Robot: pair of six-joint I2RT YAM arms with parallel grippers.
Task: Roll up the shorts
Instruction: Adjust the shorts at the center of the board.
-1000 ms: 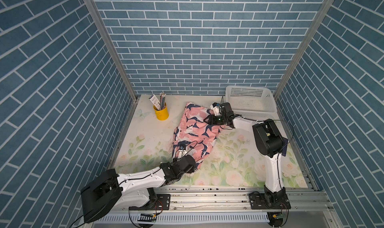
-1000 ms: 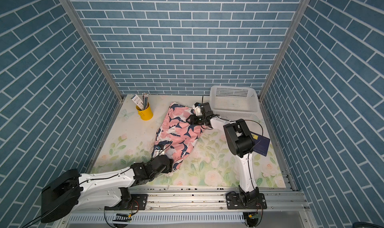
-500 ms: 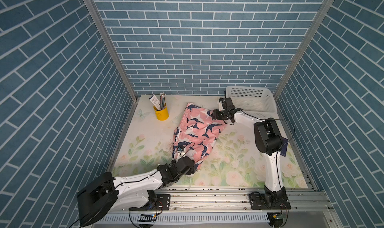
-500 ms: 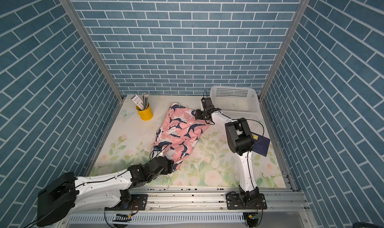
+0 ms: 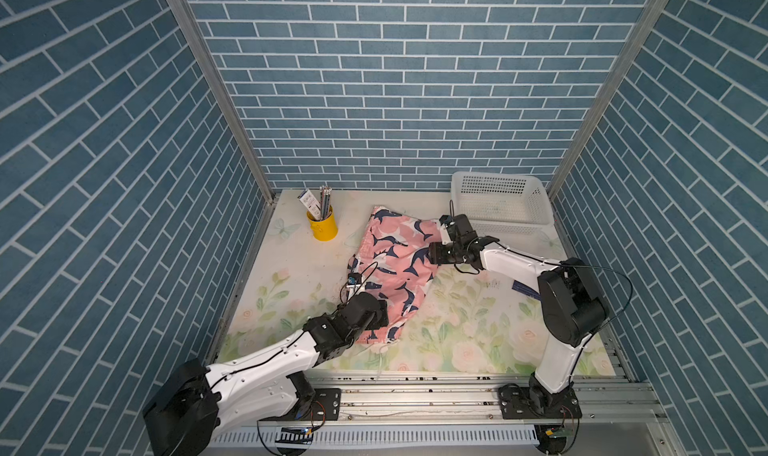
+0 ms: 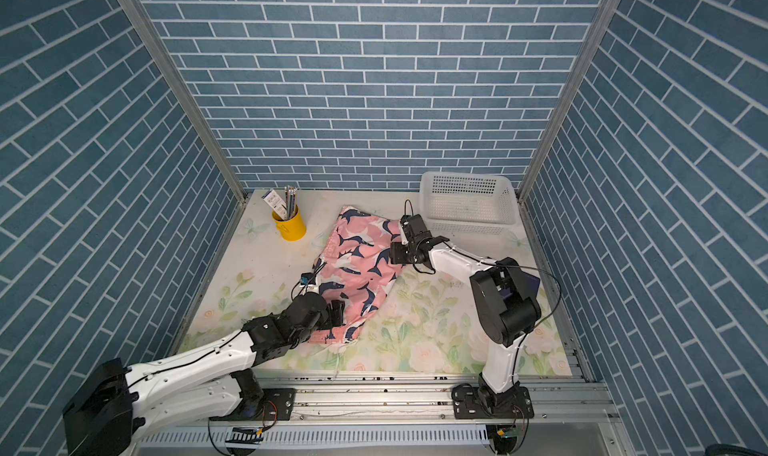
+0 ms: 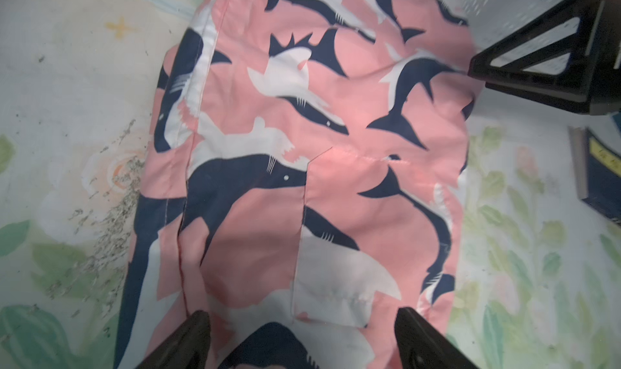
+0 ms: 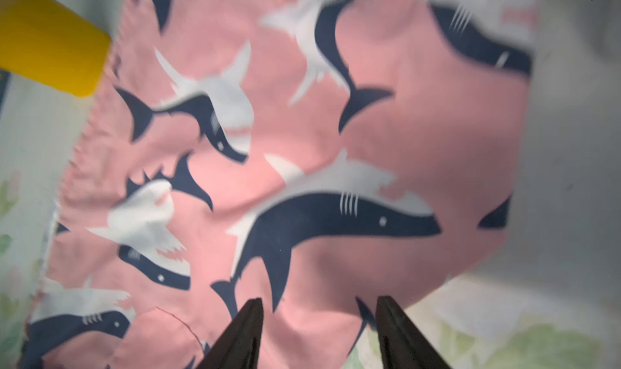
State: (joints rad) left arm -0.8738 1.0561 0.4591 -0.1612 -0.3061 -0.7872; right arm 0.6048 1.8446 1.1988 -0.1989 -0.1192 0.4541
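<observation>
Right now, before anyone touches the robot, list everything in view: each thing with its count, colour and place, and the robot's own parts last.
shorts: one, pink with navy-and-white sharks, spread flat mid-table, not yet rolled
cup: one, yellow, back left of the table
pencils: several, greyish, standing in the cup
basket: one, white, back right corner
book: one, dark blue, on the right, partly behind the right arm
table cover: one, pale floral, under everything
walls: three, blue brick pattern, around the table
left fingers: two, black, apart, over the shorts' near end
right fingers: two, black, apart, at the shorts' right edge
</observation>
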